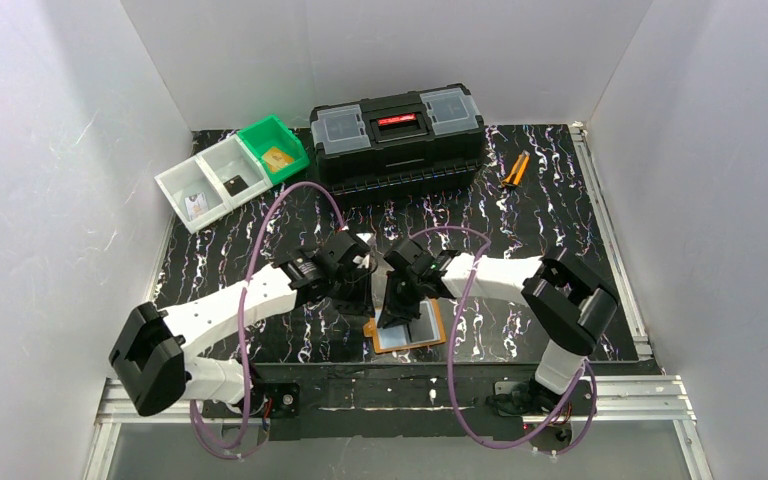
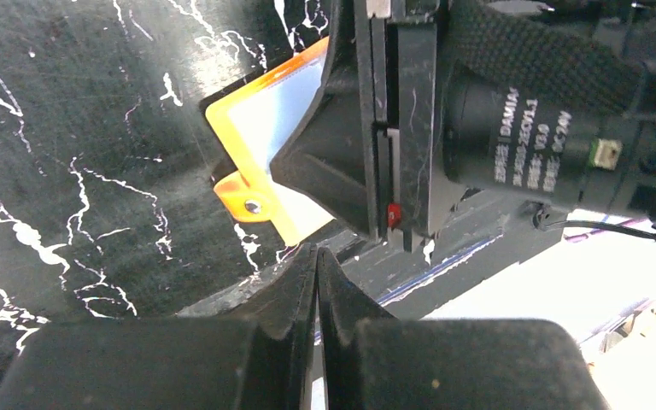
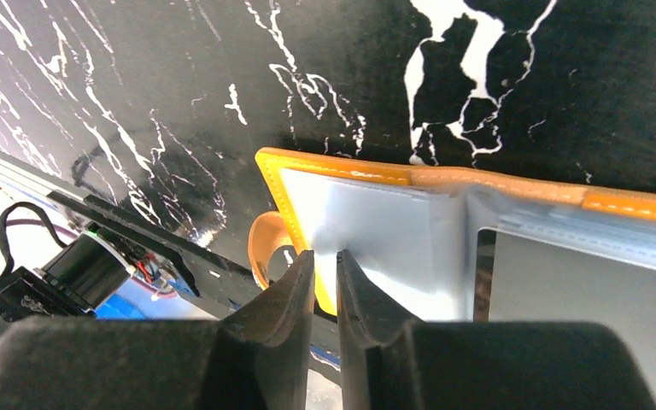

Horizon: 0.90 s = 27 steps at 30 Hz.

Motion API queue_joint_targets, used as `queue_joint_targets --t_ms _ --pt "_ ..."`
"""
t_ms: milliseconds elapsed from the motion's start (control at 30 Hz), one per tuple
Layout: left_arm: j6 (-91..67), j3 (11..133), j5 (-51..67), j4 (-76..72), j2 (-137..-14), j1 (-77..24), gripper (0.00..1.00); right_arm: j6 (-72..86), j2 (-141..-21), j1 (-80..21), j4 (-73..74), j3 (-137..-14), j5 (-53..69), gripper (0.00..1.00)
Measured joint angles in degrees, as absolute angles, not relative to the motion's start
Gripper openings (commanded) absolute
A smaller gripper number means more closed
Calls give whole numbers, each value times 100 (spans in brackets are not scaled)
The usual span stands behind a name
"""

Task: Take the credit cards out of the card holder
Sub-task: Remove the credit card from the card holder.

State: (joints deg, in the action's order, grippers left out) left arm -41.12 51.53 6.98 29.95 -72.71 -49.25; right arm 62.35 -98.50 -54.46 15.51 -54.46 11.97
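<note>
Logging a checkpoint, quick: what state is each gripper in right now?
Left gripper: shut, nothing visible between its fingers.
Right gripper: jaws almost together over the holder; cannot tell whether it grips anything.

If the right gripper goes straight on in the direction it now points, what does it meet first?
Most likely the clear plastic pocket at the end of the open card holder, directly ahead of the right gripper. Depth is unclear, so it may already be touching.
</note>
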Motion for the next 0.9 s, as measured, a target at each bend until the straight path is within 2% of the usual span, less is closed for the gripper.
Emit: queue_joint_targets --t_ms 167,333,533,733,900 --pt "-4117 5448 825 3013 -7631 -4925 0 6058 -9583 -5395 1802 -5647 1096 29" --pt "-4187 5846 991 2989 -8031 -4923 2 5793 -8809 -5041 2130 -5658 939 34" --pt "-4403 6169 1367 2685 -8678 -4932 14 5500 -7953 -4501 2373 -5378 801 44" --pt "-4713 6132 1752 2119 -9332 -4952 23 5301 -7638 -4453 2639 -4764 716 44" --pt "-4921 5863 2021 1525 -9629 -4960 25 5225 -7655 -4475 2816 -4491 659 43"
